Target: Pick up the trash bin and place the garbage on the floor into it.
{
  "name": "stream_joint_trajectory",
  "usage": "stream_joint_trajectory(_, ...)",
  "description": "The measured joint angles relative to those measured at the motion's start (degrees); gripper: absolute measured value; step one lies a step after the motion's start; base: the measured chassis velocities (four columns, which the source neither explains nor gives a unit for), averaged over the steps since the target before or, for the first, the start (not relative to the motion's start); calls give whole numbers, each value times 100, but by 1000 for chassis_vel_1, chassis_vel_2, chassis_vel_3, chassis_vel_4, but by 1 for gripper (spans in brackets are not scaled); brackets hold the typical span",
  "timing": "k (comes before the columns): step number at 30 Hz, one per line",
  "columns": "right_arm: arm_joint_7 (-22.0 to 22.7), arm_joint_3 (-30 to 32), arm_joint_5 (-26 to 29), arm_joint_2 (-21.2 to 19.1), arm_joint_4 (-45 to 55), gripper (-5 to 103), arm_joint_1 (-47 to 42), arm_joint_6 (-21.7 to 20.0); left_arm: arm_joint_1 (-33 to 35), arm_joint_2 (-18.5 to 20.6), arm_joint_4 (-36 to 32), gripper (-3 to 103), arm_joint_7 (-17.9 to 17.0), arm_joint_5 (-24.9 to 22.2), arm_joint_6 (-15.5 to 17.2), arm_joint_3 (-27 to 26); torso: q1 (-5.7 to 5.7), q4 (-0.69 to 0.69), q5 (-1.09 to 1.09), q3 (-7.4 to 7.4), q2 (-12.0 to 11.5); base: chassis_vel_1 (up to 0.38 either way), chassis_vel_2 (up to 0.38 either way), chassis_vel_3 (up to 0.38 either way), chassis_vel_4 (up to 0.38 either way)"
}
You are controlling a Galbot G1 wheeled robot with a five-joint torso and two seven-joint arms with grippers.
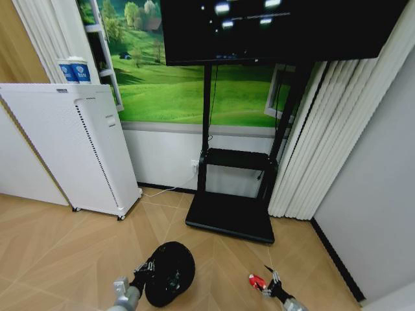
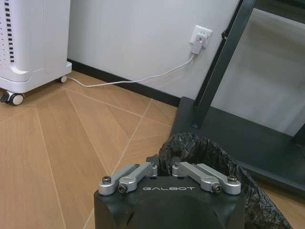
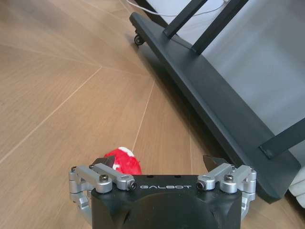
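We see the left gripper [image 1: 146,269] low at the near edge of the head view, its fingers drawn together on the left rim of the trash bin [image 1: 171,272], which is black, lined with a black bag, and sits to the right of that gripper; in the left wrist view the left gripper [image 2: 165,168] pinches the liner rim of the trash bin [image 2: 209,155] right at its fingertips. Our right gripper [image 1: 272,283] is well off to the other side of the bin, jaws spread apart, with a red-and-white piece of garbage [image 1: 257,282] just at its finger on the bin side; in the right wrist view the right gripper [image 3: 162,167] stands wide and the garbage [image 3: 123,161] lies against one finger, not clamped between both as far as we can tell. Beyond both grippers stands the black TV stand [image 1: 231,217] base on the wood floor [image 1: 58,246], further out and to the left gripper's outer side the white perforated unit [image 1: 71,152] on casters, two blue-and-white cups [image 1: 74,70] on top. A white cable [image 2: 143,78] runs to a wall socket [image 2: 200,39] ahead of the left gripper
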Motion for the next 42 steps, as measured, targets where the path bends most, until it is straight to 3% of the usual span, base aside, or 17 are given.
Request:
stream_joint_trajectory(8,-129,-53,-245,360,-798,100,234,134,45,-37,11,8,17,33,-12,-7,1,2,0,0,0,0,0,0,0)
stream_joint_trajectory(24,-236,-305,-277,819,-1419,100,452,90,85,35,1,8,77,-18,-55,-98,1,1,0,0,0,0,0,0,0)
stream_joint_trajectory(41,-392,-517,5,1324,-1961,101,670,-71,224,98,-163,8,154,-40,-92,-165,1,0,-2,0,2,0,0,0,0)
stream_joint_trajectory(42,-399,-525,36,1338,-1988,97,679,-99,238,103,-179,8,158,-40,-93,-170,1,0,-1,0,2,0,0,0,0)
